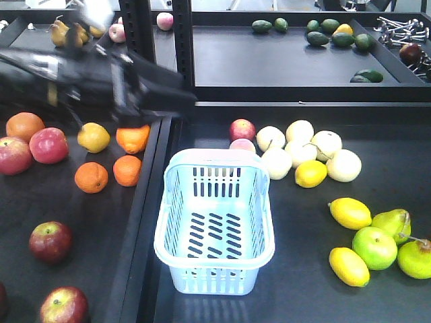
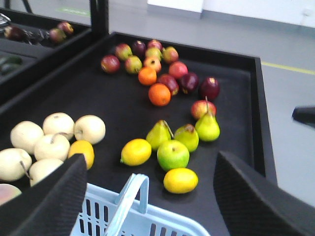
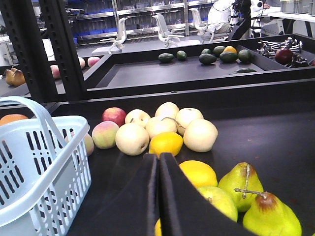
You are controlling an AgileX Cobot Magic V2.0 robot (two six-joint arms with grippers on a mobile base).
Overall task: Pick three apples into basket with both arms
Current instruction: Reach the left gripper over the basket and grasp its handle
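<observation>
The black trays point(image 1: 377, 282) fill most of every view: two side by side in front, with a raised rail between them, and another tier behind. The basket point(image 1: 215, 222) sits at lower centre of the front view, on the right-hand tray just beside that rail, with its slotted bottom bare.

The left arm point(image 1: 81, 81) is a blurred dark mass at upper left, above the oranges point(image 1: 111, 171), and its pincer cannot be read there. The left wrist view settles it: the left gripper point(image 2: 150, 162) has its fingers point(image 2: 49, 196) spread wide and grips nothing, and the basket's rim and handle show at the bottom edge.

The right gripper point(image 3: 157, 162) appears clearly only in its own wrist view, at bottom centre. Its jaws are pressed together on nothing, low beside a lemon point(image 3: 197, 172) and pears point(image 3: 270, 211).

The apples point(image 1: 50, 241), dark red, lie at lower left of the front view on the left tray, outside the basket.

The left wrist view shows grey floor point(image 2: 285, 39) with a yellow line. The right wrist view shows white chairs point(image 3: 165, 27) beyond the trays.
</observation>
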